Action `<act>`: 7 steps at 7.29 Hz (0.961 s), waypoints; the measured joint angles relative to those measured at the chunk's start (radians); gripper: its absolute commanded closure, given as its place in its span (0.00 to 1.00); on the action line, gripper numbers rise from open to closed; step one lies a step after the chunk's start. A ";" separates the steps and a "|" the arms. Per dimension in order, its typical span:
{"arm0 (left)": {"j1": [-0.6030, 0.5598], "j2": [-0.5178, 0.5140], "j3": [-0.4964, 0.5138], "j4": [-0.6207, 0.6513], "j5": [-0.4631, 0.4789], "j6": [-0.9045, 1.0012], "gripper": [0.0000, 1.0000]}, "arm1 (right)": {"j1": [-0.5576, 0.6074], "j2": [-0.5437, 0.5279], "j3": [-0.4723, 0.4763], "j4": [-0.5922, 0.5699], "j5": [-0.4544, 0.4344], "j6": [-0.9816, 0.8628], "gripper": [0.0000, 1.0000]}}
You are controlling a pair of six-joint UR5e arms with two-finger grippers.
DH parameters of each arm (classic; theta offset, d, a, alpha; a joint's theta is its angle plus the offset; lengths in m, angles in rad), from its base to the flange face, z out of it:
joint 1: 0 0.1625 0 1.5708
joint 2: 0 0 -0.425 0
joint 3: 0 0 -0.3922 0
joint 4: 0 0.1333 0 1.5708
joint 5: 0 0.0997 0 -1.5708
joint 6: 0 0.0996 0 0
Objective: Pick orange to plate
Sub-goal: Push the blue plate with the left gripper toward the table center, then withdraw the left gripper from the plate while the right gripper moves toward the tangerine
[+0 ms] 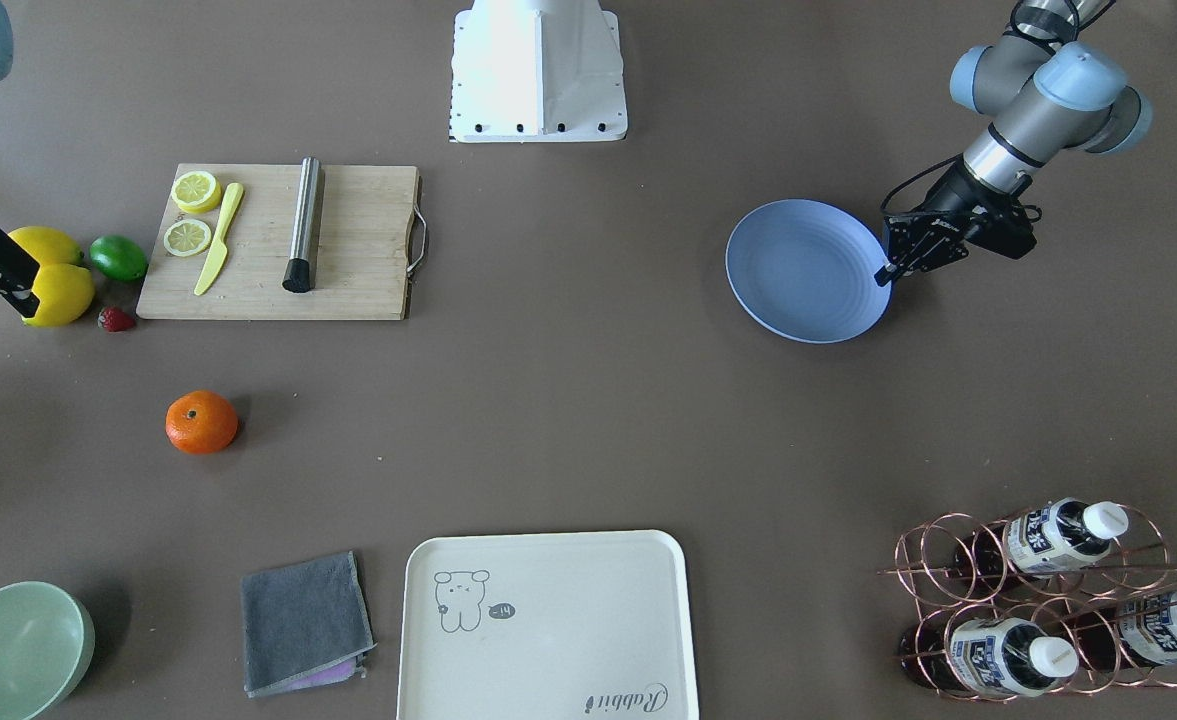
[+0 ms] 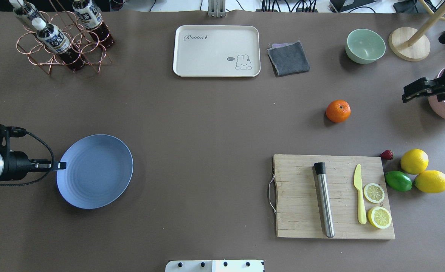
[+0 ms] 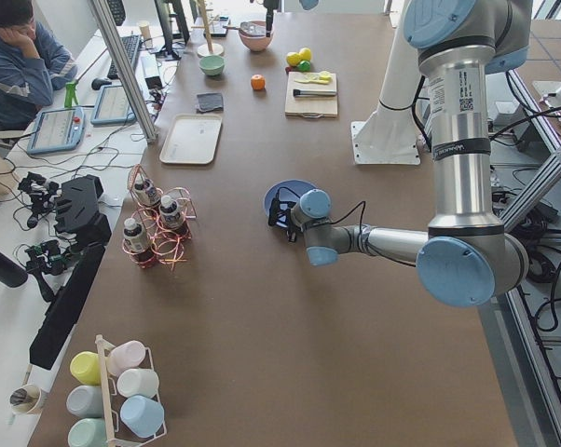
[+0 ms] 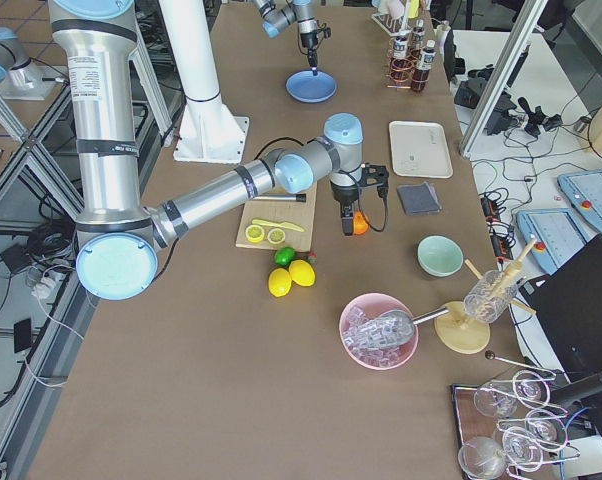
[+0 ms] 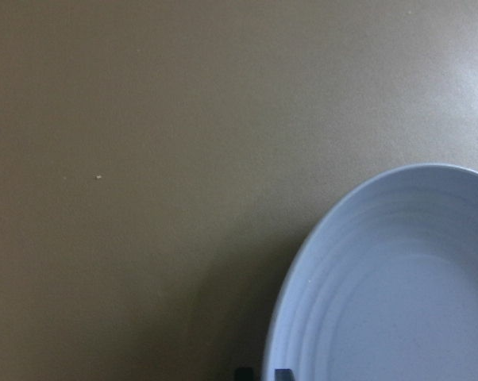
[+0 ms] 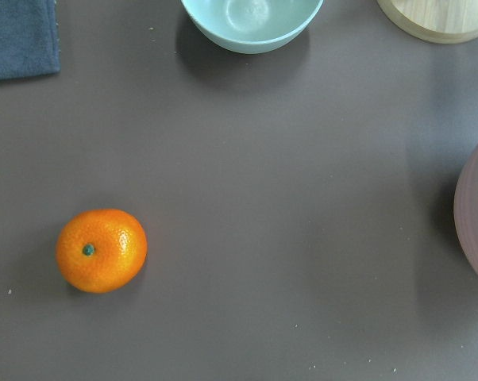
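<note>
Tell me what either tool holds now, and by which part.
The left tool pinches the round light-blue plate at its rim. The right tool holds nothing; the round orange fruit lies free.

even, soft daylight; faint shadows; left wrist view dim and slightly blurred.

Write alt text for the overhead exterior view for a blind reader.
A small orange lies alone on a brown table, right of centre, with the right gripper off to its right. Far left, an empty light-blue plate has the left gripper at its rim. A cutting board with lemon slices sits nearer the robot.
</note>
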 measured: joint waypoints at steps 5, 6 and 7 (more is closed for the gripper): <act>0.024 -0.355 -0.016 0.231 0.041 -0.212 1.00 | -0.002 0.001 -0.001 0.000 0.000 0.000 0.00; 0.050 -0.470 0.004 0.354 0.073 -0.219 1.00 | -0.003 0.002 -0.004 0.000 0.000 0.000 0.00; 0.067 -0.558 0.027 0.456 0.096 -0.220 1.00 | -0.005 0.004 -0.007 0.000 0.000 0.000 0.00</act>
